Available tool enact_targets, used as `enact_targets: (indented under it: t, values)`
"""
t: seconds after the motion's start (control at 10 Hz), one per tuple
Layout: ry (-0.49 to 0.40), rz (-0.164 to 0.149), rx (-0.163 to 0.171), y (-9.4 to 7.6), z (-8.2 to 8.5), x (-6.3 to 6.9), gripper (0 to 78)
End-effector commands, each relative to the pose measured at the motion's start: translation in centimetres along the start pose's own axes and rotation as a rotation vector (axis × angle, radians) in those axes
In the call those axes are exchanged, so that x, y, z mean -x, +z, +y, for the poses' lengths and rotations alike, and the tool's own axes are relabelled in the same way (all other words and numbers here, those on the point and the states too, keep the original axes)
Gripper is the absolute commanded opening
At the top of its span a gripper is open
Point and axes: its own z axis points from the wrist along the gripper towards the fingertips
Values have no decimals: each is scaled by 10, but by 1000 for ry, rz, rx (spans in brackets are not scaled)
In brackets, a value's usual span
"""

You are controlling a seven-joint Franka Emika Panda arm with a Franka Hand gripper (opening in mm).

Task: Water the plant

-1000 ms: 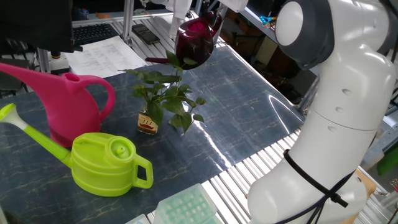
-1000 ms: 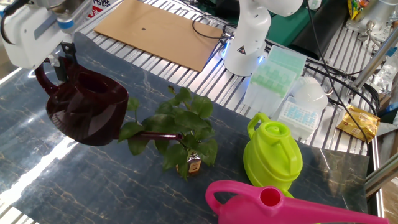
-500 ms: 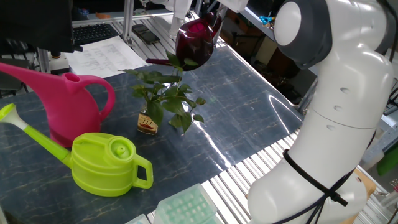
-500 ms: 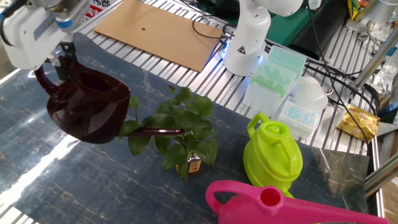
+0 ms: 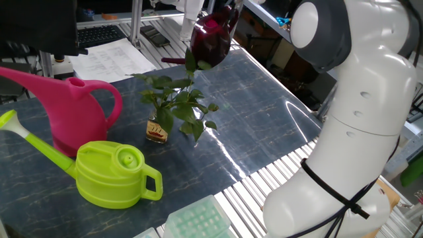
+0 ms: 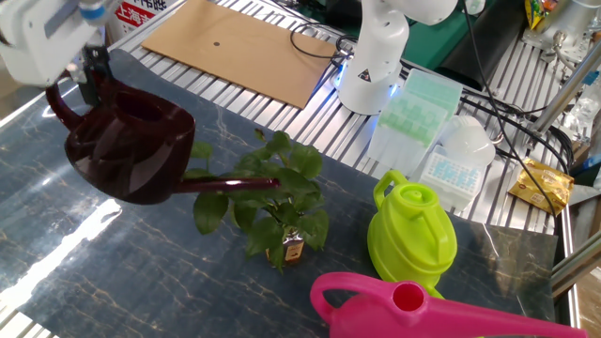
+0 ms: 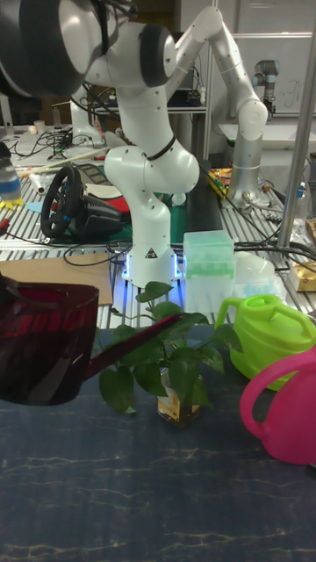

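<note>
Gripper [image 6: 92, 73] clamped on the handle of the dark maroon watering can [image 6: 127, 139], held clear of the dark marbled table [image 6: 141, 272]. Long spout reaching out from the can, away from the gripper, its tip among the upper leaves of the plant [image 6: 272, 192]. Below and beyond the gripper, at the far end of that spout: plant standing upright in its tiny glass bottle [image 5: 156, 129] on the table, yellow-brown label on the bottle too small to read. Further from the gripper, past the plant: lime green watering can [image 6: 410, 235] and pink watering can [image 5: 63, 109], both on the table, apart from the bottle. Red and white sign [image 6: 141, 11] just beside the gripper, lettering illegible.
</note>
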Motion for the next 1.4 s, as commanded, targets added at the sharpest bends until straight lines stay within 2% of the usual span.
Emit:
enact_targets:
  t: [0.1, 0.2, 0.4, 0.5, 0.6, 1.0, 1.4]
  values:
    - [-21, -9, 5, -27, -11, 4, 12]
    - [-22, -8, 5, -29, -12, 5, 12]
    - [-35, -15, 6, -48, -22, 6, 12]
    - [-35, -15, 6, -48, -22, 6, 12]
    - [-37, -33, 2, -55, -26, 7, 12]
    - [-39, -64, -5, -69, -35, 6, 12]
    - [0, -114, -13, -81, -37, -11, 12]
